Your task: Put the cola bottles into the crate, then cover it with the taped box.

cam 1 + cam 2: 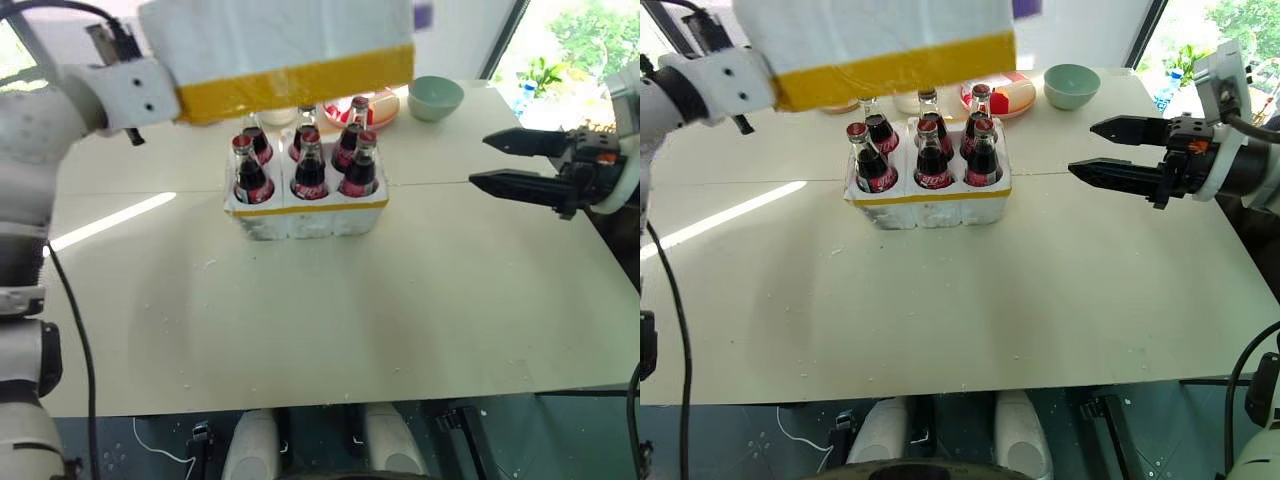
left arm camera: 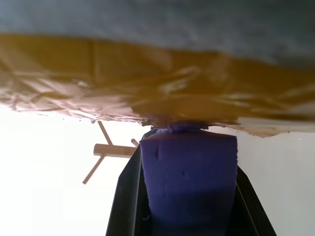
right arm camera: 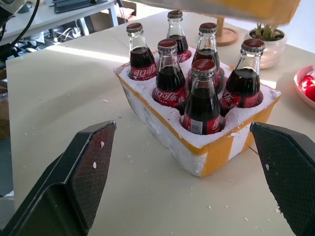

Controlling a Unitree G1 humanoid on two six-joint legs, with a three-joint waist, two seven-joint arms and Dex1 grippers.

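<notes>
white foam and yellow tape: the taped box (image 1: 280,45) hangs in the air above and slightly behind the crate (image 1: 305,212), its lower edge banded in wide, wrinkled yellow tape and clear of the bottle caps beneath it. the left gripper (image 2: 189,147) is clamped tight on that box, a purple pad pressed against the taped wall. the crate is a low, chunky block of crumbly white foam with a yellow tape band along its side, sitting near the middle of the table (image 1: 330,320), a flat, pale cream sheet with a seam running across it. all six cola bottles (image 3: 202,103) stand upright in the round wells, two rows of three, dark glass with red labels and red caps, necks well above the foam rim. the right gripper (image 1: 520,165) hovers off the crate's right side, well apart from it, its two black fingers spread wide and holding nothing; from the right wrist the textured flat pads (image 3: 91,169) frame the crate with free table between them. the table's near half is bare apart from small foam crumbs scattered on it, leaving broad room in front of the crate and to both sides. behind the crate, near the far edge, sit a round pale green bowl (image 1: 436,97) and a red and white dish (image 1: 1000,95), partly hidden. a small potted plant (image 3: 268,42) in a white ribbed pot stands farther back.
</notes>
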